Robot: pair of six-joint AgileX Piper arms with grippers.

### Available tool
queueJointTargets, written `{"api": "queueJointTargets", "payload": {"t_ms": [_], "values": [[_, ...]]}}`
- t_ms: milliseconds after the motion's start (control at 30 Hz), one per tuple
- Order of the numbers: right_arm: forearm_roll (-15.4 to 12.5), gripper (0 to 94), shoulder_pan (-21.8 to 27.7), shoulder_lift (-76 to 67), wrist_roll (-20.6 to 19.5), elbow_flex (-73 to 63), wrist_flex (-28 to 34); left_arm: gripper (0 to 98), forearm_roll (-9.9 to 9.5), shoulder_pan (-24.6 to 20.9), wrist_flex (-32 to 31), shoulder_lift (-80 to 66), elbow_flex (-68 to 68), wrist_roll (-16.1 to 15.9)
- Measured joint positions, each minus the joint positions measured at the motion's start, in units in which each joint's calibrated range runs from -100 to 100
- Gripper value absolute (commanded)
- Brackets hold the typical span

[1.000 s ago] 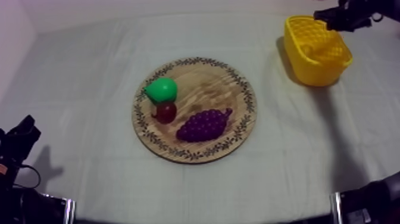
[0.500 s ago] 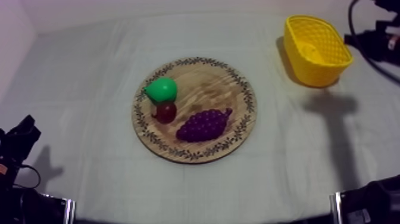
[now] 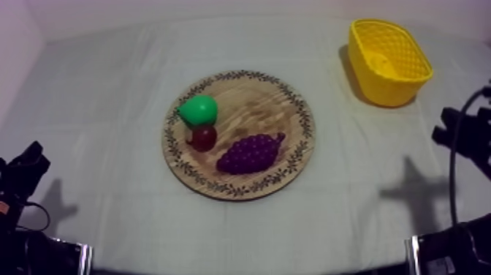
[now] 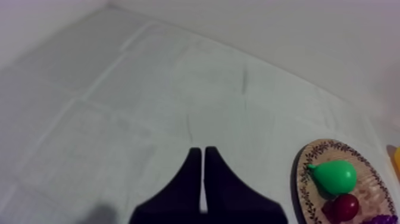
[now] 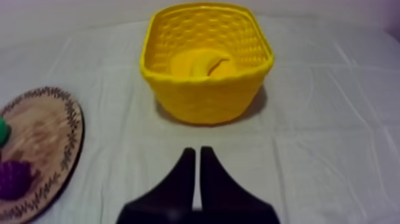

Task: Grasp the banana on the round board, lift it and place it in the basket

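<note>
Inside the yellow woven basket [image 5: 205,100] lies the yellow toy banana [image 5: 199,62]; right gripper [image 5: 197,152] and left gripper [image 4: 202,152] both have fingers clenched together, empty, above the table [image 3: 109,110].

My left gripper [image 4: 203,150] and my right gripper [image 5: 197,149] look alike: each has two matte black fingers, slim at the tips and flaring wide toward the base. My left arm [image 3: 20,174] and right arm [image 3: 446,135] are black and blocky too.
</note>
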Motion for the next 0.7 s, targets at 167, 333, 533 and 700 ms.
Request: {"api": "queueJointTargets", "payload": {"t_ms": [167,333,533,700], "values": [[-6.0,0.4,-1.1,-9.5,5.4,5.6,5.7,0.1,0.0,0.0,0.0,0.0,0.0,0.0],[-11.5,0.4,-1.3,-17.2,10.4,6.4,11.9,0.1,0.0,0.0,0.0,0.0,0.0,0.0],[-13.6,0.5,-0.9,-21.8,13.2,6.4,16.7,0.1,0.0,0.0,0.0,0.0,0.0,0.0],[-13.6,0.5,-0.9,-22.1,14.2,6.4,17.2,0.1,0.0,0.0,0.0,0.0,0.0,0.0]]}}
